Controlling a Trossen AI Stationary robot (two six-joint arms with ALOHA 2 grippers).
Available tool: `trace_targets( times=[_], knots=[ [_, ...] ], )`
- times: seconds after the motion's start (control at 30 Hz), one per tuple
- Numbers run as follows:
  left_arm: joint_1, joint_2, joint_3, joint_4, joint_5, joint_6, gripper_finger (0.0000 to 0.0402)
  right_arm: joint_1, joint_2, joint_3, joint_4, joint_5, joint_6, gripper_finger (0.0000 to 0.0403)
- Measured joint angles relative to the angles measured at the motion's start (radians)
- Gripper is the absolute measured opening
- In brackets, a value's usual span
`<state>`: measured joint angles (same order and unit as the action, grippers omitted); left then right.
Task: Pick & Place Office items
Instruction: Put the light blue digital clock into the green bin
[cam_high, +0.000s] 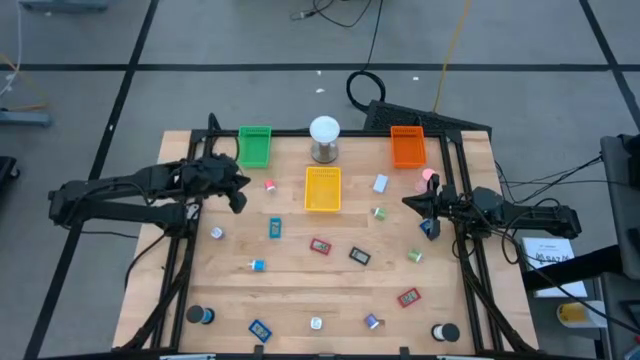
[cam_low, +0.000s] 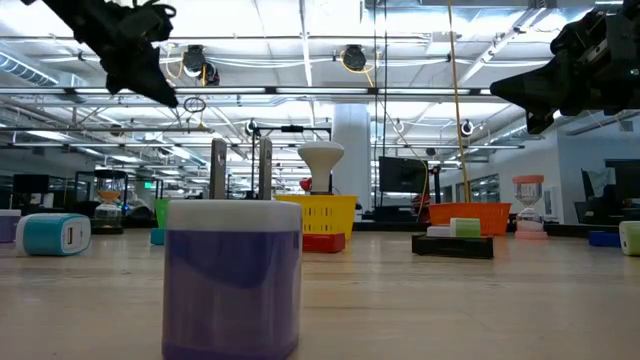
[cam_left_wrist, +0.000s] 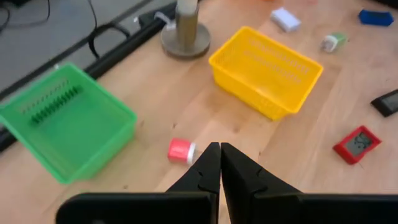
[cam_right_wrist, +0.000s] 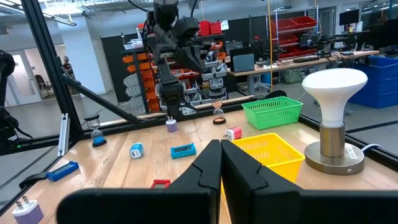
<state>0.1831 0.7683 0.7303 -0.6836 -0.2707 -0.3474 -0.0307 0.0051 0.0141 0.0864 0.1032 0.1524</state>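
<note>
— How far is it with the sorting? From where I stand the three trays look empty.

— I think so too. The green tray (cam_high: 255, 146), the yellow tray (cam_high: 322, 190) and the orange tray (cam_high: 407, 147) show nothing inside them, so as I judge it, almost nothing is done yet. The office items (cam_high: 319, 246) lie all over the desk (cam_high: 300, 290): a red flat piece in the middle, a dark one (cam_high: 359, 256) just beside it, another red one (cam_high: 408, 297) nearer the front edge, black rolls (cam_high: 200, 316) at the two front corners, blue pieces, small green bits.

— And the arms, do they carry something?

— No. The left gripper (cam_left_wrist: 219, 163) hangs above the desk near the green tray, its jaws pressed together with nothing between them. Below it lies a small pink-red piece with a white end (cam_left_wrist: 181, 150), between the green and the yellow tray; maybe this one is the next, but that is only my guess.

— The right one?

— The right gripper (cam_right_wrist: 220, 163) is at the right side of the desk, raised, jaws also closed and empty. So the whole job is left, I would say.

— The white lamp thing (cam_high: 324, 138) too?

— That stands between the trays at the back; I do not count it as an item.
</note>
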Motion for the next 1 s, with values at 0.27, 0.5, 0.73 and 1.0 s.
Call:
trace_targets(
  times=[0.27,0.5,0.73,1.0],
  knots=[
    [0.004,0.001,0.0,-0.089,0.0,-0.09,0.0086,0.0,0.0,0.0,0.0,0.0,0.0,0.0004],
    [0.031,0.065,0.0,-0.23,0.0,-0.21,0.0171,0.0,0.0,0.0,0.0,0.0,0.0,0.0004],
    [0.033,0.098,0.0,-0.255,0.029,-0.182,0.0242,0.0,0.0,0.0,0.0,0.0,0.0,0.0004],
    [0.039,0.096,0.0,-0.304,0.052,-0.182,0.0252,0.0,0.0,0.0,0.0,0.0,0.0,0.0004]
  ],
)
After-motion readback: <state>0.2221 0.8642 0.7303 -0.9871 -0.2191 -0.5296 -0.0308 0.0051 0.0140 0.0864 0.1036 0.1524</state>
